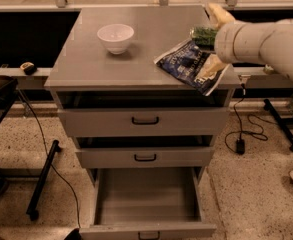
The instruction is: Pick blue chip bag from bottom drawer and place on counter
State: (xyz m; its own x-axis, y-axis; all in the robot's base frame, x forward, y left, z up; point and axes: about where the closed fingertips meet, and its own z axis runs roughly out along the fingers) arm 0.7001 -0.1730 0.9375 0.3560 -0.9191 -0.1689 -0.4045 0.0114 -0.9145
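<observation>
The gripper [209, 41] is at the right edge of the counter [86, 59], near the front right corner. Its two pale fingers [218, 14] stand wide apart. One finger points toward the back edge. The other finger lies toward the front, in the air above the blue chip bag [186, 64].

The blue chip bag sits below the front finger, a bit more to the left. It lies flat on the counter by the right edge, and one tip pokes out past the front right corner. A small green package [203, 34] lies just behind the bag, close to the back finger.

The big white arm [266, 41] comes in from the right side.

A white bowl [115, 37] stands well apart from the bag, nearer the back left corner (it is right way up).

Under the counter the top drawer [145, 121] and the middle drawer [145, 158] are each open a crack. The bottom drawer [146, 196] is pulled far out toward the front.
</observation>
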